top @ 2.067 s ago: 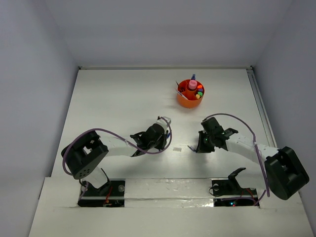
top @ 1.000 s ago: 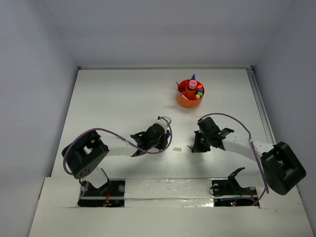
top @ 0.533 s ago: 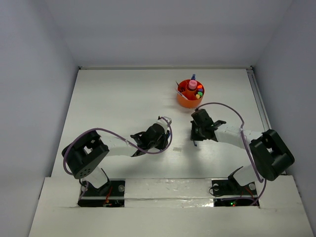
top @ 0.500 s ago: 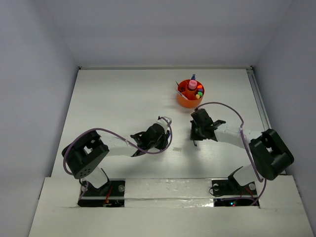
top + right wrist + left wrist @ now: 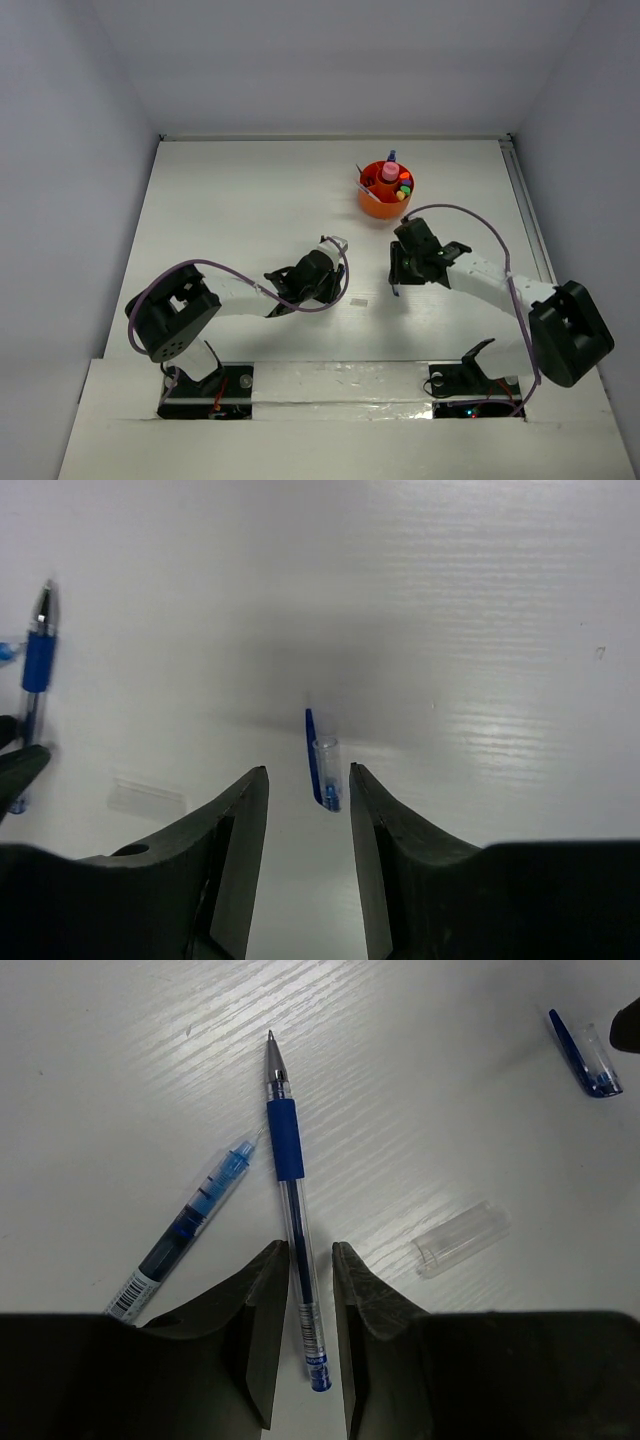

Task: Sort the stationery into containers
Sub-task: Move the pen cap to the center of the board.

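Note:
An uncapped blue pen [image 5: 287,1160] lies on the white table, its rear end between the fingers of my left gripper [image 5: 310,1248]. The jaws are open, with a small gap on each side of the barrel. Beside the pen lie a loose blue refill [image 5: 195,1222] and a clear plastic sleeve [image 5: 462,1240]. My right gripper [image 5: 307,770] stands open over a clear pen cap with a blue clip [image 5: 322,760], which lies on the table without touching either finger. The orange tub [image 5: 372,208] at the back holds a pink tube, a blue-capped bottle and highlighters.
The clear sleeve [image 5: 358,301] lies between the two grippers in the top view, and the pen cap [image 5: 395,290] just below the right gripper [image 5: 400,277]. White walls close the table on three sides. A rail runs along the right edge [image 5: 522,200].
My right gripper has gone from shut to open, after its arm swung left and toward the tub. The pen cap now lies slightly farther up-right. The left arm has not moved.

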Tool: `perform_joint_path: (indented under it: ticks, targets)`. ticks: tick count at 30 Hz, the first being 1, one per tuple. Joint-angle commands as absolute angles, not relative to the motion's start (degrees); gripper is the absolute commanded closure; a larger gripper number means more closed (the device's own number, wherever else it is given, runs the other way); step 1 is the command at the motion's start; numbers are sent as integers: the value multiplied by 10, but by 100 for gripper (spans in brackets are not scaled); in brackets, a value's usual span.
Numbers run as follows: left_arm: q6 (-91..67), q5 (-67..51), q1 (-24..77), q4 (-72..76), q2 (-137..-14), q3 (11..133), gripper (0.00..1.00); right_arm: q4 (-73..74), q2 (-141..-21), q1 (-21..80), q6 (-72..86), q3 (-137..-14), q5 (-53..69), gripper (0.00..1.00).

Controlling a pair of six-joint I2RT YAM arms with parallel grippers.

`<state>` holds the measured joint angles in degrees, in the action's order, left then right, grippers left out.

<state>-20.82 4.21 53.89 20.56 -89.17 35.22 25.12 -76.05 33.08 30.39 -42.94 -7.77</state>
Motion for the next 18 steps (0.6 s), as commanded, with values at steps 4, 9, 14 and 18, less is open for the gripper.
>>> perform_joint_path:
  ticks: [4,9,14,18]
  targets:
    - [-206,30,538,214,-879,342,78,259,-803,333,301,-433,-55,57]
    - [-205,29,538,216,-877,338,79,260,-835,333,300,-445,-48,78]
    - [-205,26,538,221,-877,338,81,249,-856,333,322,-454,-71,91]
    - [-205,24,538,222,-878,338,85,183,-842,317,393,-441,-96,100]
